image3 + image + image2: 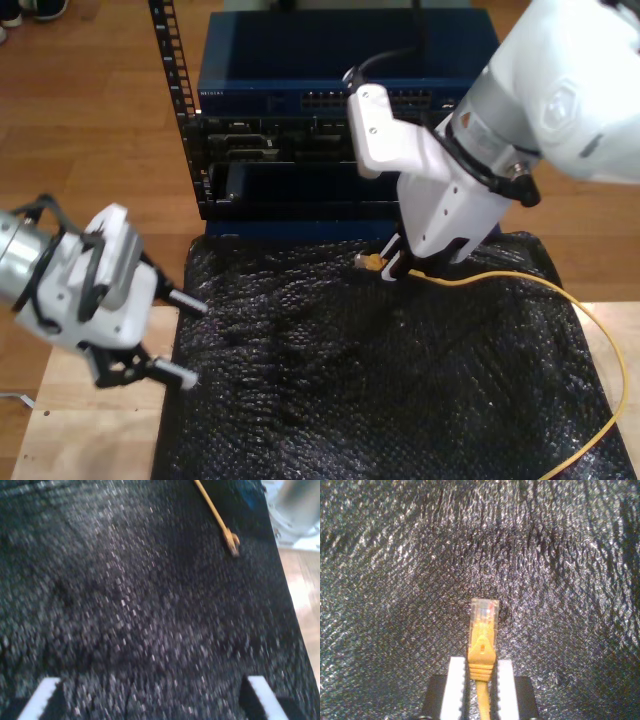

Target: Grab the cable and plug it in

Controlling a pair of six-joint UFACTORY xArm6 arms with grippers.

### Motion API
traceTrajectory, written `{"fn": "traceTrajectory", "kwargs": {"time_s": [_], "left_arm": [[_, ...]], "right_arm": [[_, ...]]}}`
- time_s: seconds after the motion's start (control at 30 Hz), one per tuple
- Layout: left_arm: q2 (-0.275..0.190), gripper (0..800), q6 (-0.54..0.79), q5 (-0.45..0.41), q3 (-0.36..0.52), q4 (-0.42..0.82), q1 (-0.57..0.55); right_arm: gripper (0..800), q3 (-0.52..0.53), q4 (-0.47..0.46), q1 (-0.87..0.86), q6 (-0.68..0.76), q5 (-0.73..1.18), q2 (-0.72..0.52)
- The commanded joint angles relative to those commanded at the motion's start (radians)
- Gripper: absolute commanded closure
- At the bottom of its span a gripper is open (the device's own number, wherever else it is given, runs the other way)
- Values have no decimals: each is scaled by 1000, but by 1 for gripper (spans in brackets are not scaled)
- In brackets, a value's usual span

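Note:
The cable is thin and yellow-orange. It runs over the black mat toward the exterior view's right and curves down off the mat's edge. My second gripper is shut on the cable just behind its clear plug, which sticks out ahead of the fingers above the mat. My first gripper is open and holds nothing, low over the mat's edge at the exterior view's left. In the first wrist view a stretch of yellow cable lies far off on the mat.
A rack with a blue network switch and darker units stands behind the mat, with rows of ports on the switch. Wooden boards flank the mat. A grey metal base stands beyond the mat's edge.

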Motion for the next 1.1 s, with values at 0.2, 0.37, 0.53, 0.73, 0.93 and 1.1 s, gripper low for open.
{"fn": "traceTrajectory", "kwargs": {"time_s": [0.2, 0.37, 0.53, 0.73, 0.93, 1.1], "left_arm": [[15, 0, -31, -29, -15, -87, -58], [25, 0, -32, -51, -17, -153, -104], [26, 0, -31, -81, -18, -216, -140], [28, 0, -54, -86, -52, -253, -176], [32, 0, -71, -86, -69, -292, -195], [34, 0, -87, -77, -69, -293, -221]], "right_arm": [[796, 0, 40, -18, 2, 6, -23], [796, 0, 52, -20, 3, 26, -32], [796, -2, 97, -20, 3, 40, -34], [796, -2, 104, -20, 6, 43, -35], [796, -2, 103, -20, 43, 43, -37], [794, 2, 104, -20, 46, 43, -41]]}}
